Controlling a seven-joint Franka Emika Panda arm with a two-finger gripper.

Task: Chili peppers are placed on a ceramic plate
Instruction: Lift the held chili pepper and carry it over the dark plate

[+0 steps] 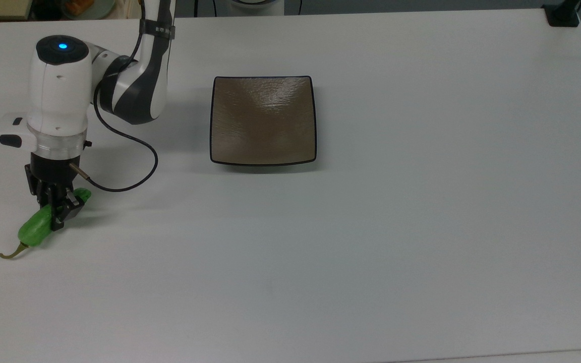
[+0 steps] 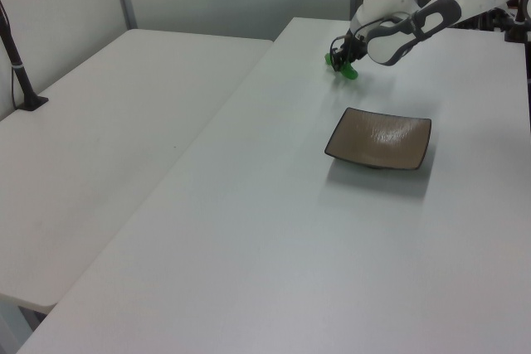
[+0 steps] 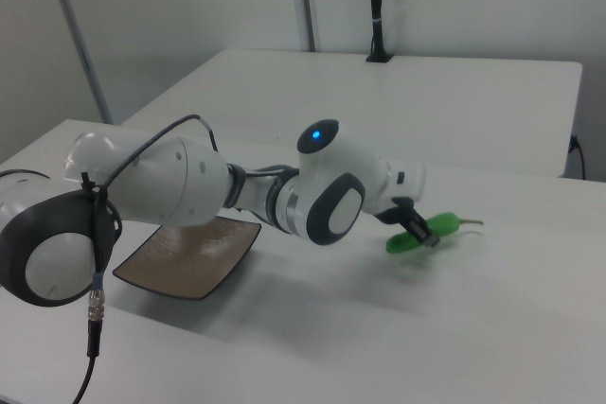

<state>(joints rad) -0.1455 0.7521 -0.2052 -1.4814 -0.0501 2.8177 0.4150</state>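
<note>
My hand [image 1: 60,213] is closed around the chili pepper [image 1: 38,227], low over the counter [image 1: 421,227] at about eight o'clock from the ceramic plate [image 1: 263,121] in the top view. I should lift it clear, carry level, and release over the plate's middle.

White arm [image 1: 58,96], blue light, black cable [image 1: 124,166].

Ceramic plate [image 1: 263,121] glazed, faintly ridged; chili pepper [image 1: 36,229] glossy; table [image 1: 421,227] matt white.
</note>
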